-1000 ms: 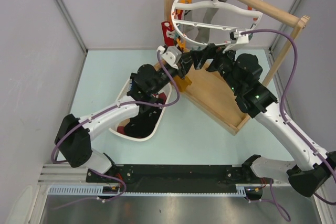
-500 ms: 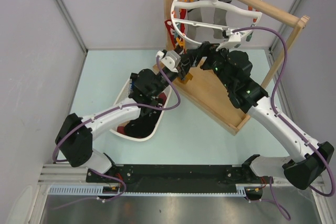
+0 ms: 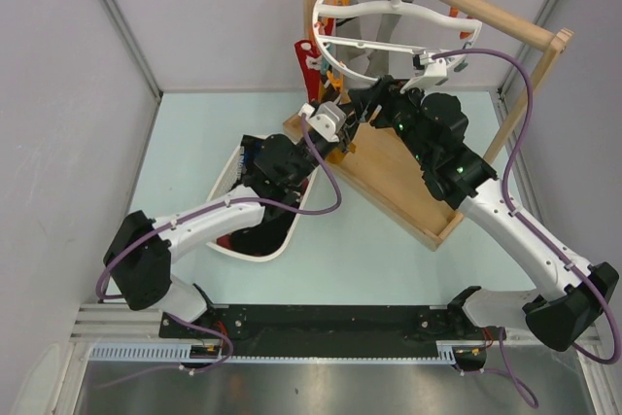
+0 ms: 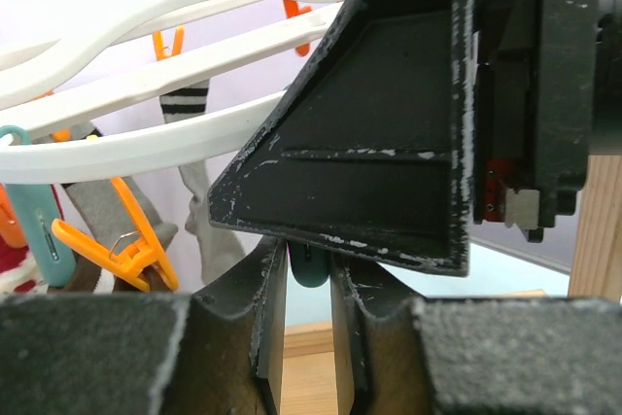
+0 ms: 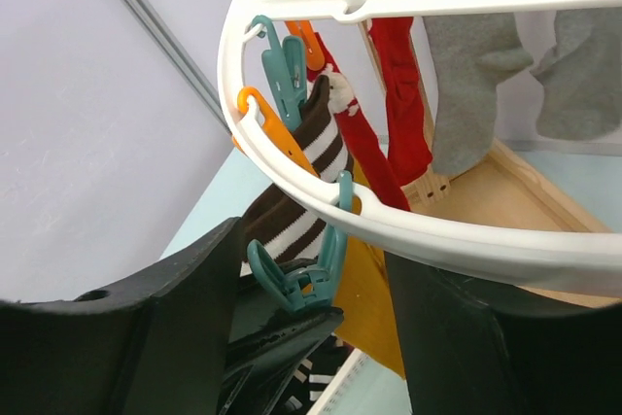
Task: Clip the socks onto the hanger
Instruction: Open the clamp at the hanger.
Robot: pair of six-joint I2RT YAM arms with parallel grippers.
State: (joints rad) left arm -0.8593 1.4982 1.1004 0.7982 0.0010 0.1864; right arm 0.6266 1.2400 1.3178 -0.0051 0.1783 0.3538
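The white ring hanger (image 3: 362, 46) hangs from the wooden rail with several socks clipped on: brown-striped (image 5: 306, 157), red (image 5: 403, 94), grey (image 5: 471, 65). A free teal clip (image 5: 301, 284) dangles from the ring's (image 5: 466, 240) near edge. My left gripper (image 3: 342, 121) reaches up under it, its narrow jaws (image 4: 308, 274) pinching the clip's tail (image 4: 309, 261). My right gripper (image 3: 362, 104) stands open, its two fingers either side of that clip and the left fingertips (image 5: 316, 269). More dark socks (image 3: 260, 230) lie in the basket.
A white basket (image 3: 225, 167) sits below the left arm. The wooden frame's base board (image 3: 408, 182) and sloping rail (image 3: 486, 12) stand behind and to the right. Orange clips (image 4: 117, 245) hang close beside the teal one.
The right gripper's jaws have narrowed around the teal clip. The left gripper has barely shifted, and the hanger has swung a little left.
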